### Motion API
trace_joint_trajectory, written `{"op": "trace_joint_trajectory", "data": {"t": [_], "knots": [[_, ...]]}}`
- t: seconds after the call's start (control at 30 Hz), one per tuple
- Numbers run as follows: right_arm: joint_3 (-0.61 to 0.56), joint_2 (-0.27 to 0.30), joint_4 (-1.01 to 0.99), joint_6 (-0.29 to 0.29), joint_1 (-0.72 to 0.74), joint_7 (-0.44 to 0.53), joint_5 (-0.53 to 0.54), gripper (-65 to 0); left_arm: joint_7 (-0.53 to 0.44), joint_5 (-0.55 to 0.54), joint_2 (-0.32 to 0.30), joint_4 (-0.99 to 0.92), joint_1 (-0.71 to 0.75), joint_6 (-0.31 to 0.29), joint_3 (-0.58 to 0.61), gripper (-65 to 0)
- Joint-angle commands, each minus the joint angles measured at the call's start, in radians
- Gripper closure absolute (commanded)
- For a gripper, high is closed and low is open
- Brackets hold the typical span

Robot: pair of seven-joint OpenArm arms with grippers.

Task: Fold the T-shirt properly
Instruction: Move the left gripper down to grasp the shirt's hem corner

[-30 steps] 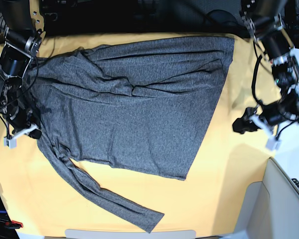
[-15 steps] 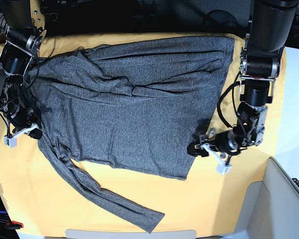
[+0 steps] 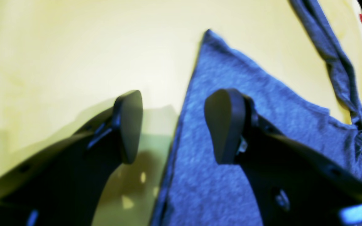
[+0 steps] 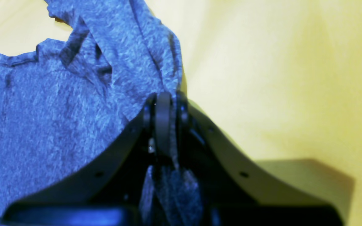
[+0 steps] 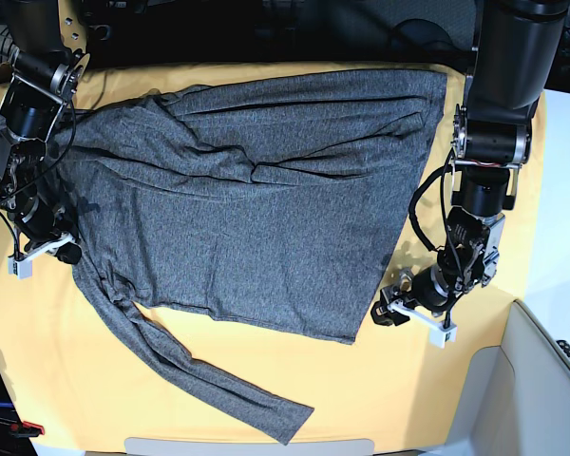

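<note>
Right gripper point(image 4: 163, 103) pinches the shirt point(image 5: 256, 199); drop your half-open left gripper point(image 3: 173, 125) squarely over the hem corner before closing.

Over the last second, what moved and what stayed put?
The left gripper swung in from the table's edge and down to the T-shirt's hem corner, jaws open astride the edge, nothing gripped yet. The right gripper stayed shut on the shirt's far side. The shirt itself lies unchanged on the table cloth.
</note>
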Motion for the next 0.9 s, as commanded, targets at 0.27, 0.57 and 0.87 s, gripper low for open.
{"op": "trace_joint_trajectory", "data": {"t": [0.27,0.57,0.87], "knots": [[-0.007,-0.005,-0.007,0.003,-0.011,-0.1,-0.055,-3.9,-0.016,-0.01,0.015,-0.058,0.001,-0.008,0.0,-34.2],[-0.007,-0.005,-0.007,0.004,-0.011,-0.102,-0.055,-3.9,-0.016,-0.01,0.072,-0.058,0.003,-0.008,0.001,-34.2],[-0.007,-0.012,-0.007,0.004,-0.013,-0.102,-0.055,-3.9,-0.016,-0.01,0.12,-0.056,-0.003,-0.01,0.0,-34.2]]}}
